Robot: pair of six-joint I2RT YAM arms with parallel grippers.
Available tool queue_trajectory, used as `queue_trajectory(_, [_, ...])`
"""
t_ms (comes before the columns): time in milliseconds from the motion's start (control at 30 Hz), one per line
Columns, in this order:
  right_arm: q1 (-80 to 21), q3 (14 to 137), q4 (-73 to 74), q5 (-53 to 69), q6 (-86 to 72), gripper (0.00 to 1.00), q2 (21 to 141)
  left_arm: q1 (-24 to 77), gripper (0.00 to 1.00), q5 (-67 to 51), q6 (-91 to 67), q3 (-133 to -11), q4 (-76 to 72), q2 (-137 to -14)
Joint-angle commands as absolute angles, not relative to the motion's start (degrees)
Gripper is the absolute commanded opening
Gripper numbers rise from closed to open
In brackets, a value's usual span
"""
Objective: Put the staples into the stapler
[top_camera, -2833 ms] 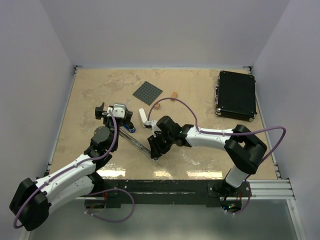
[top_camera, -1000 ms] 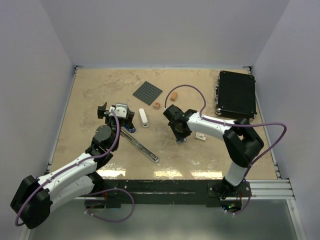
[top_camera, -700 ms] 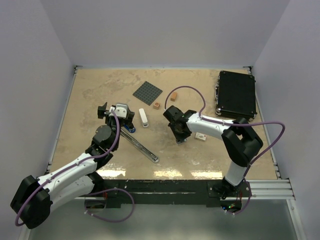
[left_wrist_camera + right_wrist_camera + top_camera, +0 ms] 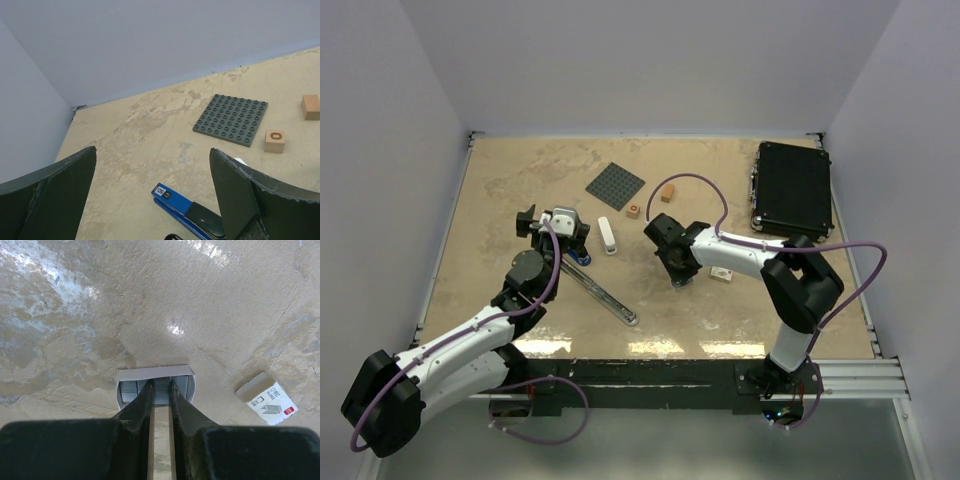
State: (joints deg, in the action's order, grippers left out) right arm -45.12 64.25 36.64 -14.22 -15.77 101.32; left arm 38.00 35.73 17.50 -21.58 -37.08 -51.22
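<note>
At right gripper [image 4: 160, 384] fingertips, narrowed to a slit: grey staple tray [image 4: 155, 371], tips within its rim; pinch undeterminable. Whitish staple box [image 4: 267, 399] near, apart; open tabletop [image 4: 75, 300] beyond. Left gripper [image 4: 152, 152] spread wide over blue stapler [image 4: 185, 212] end.

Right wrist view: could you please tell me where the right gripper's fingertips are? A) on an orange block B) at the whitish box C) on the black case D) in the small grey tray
D: the right gripper reaches with its tips into the grey tray, while the whitish box lies apart beside it.
</note>
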Motion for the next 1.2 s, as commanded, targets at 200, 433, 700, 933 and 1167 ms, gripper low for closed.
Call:
queue_trajectory(200, [-45.7, 67.2, 39.0, -14.4, -15.6, 0.05, 96.7, 37.8, 1.00, 35.0, 16.0, -22.4, -39.3, -50.9])
queue_trajectory(433, [-45.7, 69.8, 39.4, -13.6, -14.2, 0.05, 94.6, 37.8, 1.00, 35.1, 16.0, -22.5, -39.3, -50.8])
queue_trajectory(700, [-47.0, 74.6, 35.1, -9.3, -12.7, 0.06, 102.1, 37.8, 1.00, 35.2, 16.0, -22.5, -39.0, -50.5])
queue_trajectory(933, [-47.9, 78.1, 34.2, -9.8, -11.8, 0.08, 109.7, 37.8, 1.00, 35.8, 16.7, -22.4, -39.2, -49.9])
queue_trajectory(1167, [-48.0, 81.1, 37.6, -10.5, -12.3, 0.19, 112.8, 37.8, 1.00, 35.8, 17.0, -22.5, -39.3, -49.7])
